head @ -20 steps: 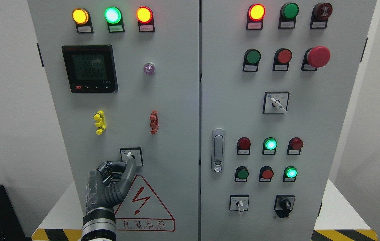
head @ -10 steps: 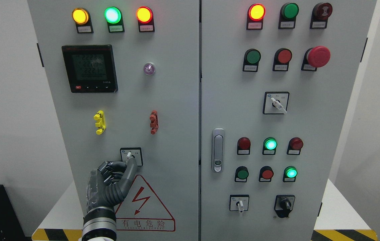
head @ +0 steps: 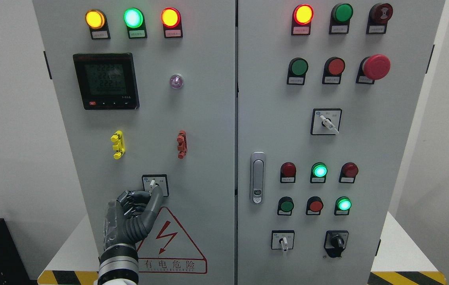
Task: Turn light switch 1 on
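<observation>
Barely anything has shifted since half a second ago — the left hand sits a touch further right against the cabinet door, its pose unchanged. Its thumb reaches up to the white lever of the rotary switch, tip touching the lever's lower right, while the other fingers curl in toward the palm just left of the switch plate; they clamp on nothing. That switch sits low on the left door, directly above the red warning triangle. Higher up hang a yellow clip and a red clip, then the dark meter display. Three lamps — amber, green, red — glow along the top.
</observation>
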`<action>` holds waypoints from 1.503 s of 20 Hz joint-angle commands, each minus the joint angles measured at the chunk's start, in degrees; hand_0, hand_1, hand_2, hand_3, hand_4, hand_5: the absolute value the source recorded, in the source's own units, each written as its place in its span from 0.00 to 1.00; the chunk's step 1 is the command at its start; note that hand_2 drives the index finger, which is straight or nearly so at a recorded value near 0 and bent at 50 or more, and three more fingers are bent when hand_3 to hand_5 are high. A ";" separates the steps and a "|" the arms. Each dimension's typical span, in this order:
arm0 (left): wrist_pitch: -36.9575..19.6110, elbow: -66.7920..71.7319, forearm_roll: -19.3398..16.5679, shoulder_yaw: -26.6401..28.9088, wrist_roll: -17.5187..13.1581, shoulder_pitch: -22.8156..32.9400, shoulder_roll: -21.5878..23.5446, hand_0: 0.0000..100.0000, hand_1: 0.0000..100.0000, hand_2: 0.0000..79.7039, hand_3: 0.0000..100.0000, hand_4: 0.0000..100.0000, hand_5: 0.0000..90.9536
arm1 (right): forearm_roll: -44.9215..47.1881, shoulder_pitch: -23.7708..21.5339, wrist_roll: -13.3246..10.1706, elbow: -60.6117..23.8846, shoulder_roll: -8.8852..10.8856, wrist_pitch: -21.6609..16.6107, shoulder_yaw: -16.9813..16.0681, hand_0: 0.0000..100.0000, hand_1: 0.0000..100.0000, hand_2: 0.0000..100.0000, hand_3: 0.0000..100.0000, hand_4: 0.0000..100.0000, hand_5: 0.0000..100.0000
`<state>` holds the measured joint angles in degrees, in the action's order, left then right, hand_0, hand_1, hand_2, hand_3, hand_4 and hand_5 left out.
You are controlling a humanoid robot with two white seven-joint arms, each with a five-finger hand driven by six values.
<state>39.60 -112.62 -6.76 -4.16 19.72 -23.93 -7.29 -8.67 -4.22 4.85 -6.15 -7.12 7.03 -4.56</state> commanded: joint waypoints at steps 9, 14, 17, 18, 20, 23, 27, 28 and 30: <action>0.13 0.21 -0.71 -0.33 -0.03 -0.24 0.00 0.25 0.66 0.73 0.70 0.74 0.65 | 0.06 0.00 -0.02 0.00 0.00 0.00 -0.01 0.30 0.00 0.00 0.00 0.00 0.00; 0.48 0.21 -0.71 -0.33 -0.12 -0.42 0.00 0.25 0.66 0.74 0.70 0.74 0.66 | -0.03 0.00 -0.02 0.00 0.00 0.00 -0.01 0.30 0.00 0.00 0.00 0.00 0.00; 0.57 0.21 -0.71 -0.33 -0.12 -0.42 0.00 0.26 0.66 0.74 0.70 0.74 0.66 | -0.03 0.00 -0.02 0.00 0.00 0.00 -0.01 0.30 0.00 0.00 0.00 0.00 0.00; 0.57 0.21 -0.71 -0.33 -0.12 -0.42 0.00 0.26 0.66 0.75 0.70 0.74 0.66 | -0.03 0.00 -0.02 0.00 0.00 0.00 -0.01 0.30 0.00 0.00 0.00 0.00 0.00; 0.57 0.21 -0.71 -0.33 -0.12 -0.42 0.00 0.27 0.66 0.75 0.70 0.74 0.67 | -0.03 0.00 -0.02 0.00 0.00 0.00 -0.01 0.30 0.00 0.00 0.00 0.00 0.00; 0.66 0.29 -0.71 -0.33 -0.12 -0.42 0.00 0.28 0.66 0.75 0.71 0.74 0.67 | 0.06 0.00 -0.02 0.00 0.00 0.00 -0.01 0.30 0.00 0.00 0.00 0.00 0.00; 0.66 0.29 -0.71 -0.33 -0.12 -0.51 0.00 0.30 0.66 0.76 0.71 0.75 0.67 | -0.03 0.00 -0.02 0.00 0.00 0.00 -0.01 0.30 0.00 0.00 0.00 0.00 0.00; 0.66 0.29 -0.71 -0.33 -0.12 -0.51 0.00 0.31 0.66 0.76 0.71 0.75 0.67 | 0.06 0.00 -0.02 0.00 0.00 0.00 -0.01 0.30 0.00 0.00 0.00 0.00 0.00; 0.66 0.29 -0.71 -0.33 -0.12 -0.51 0.00 0.32 0.66 0.76 0.72 0.75 0.67 | -0.03 0.00 -0.02 0.00 0.00 0.00 -0.01 0.30 0.00 0.00 0.00 0.00 0.00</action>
<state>40.24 -112.39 -7.47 -4.45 19.63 -24.40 -7.29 -8.67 -4.21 4.85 -6.15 -7.12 7.03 -4.57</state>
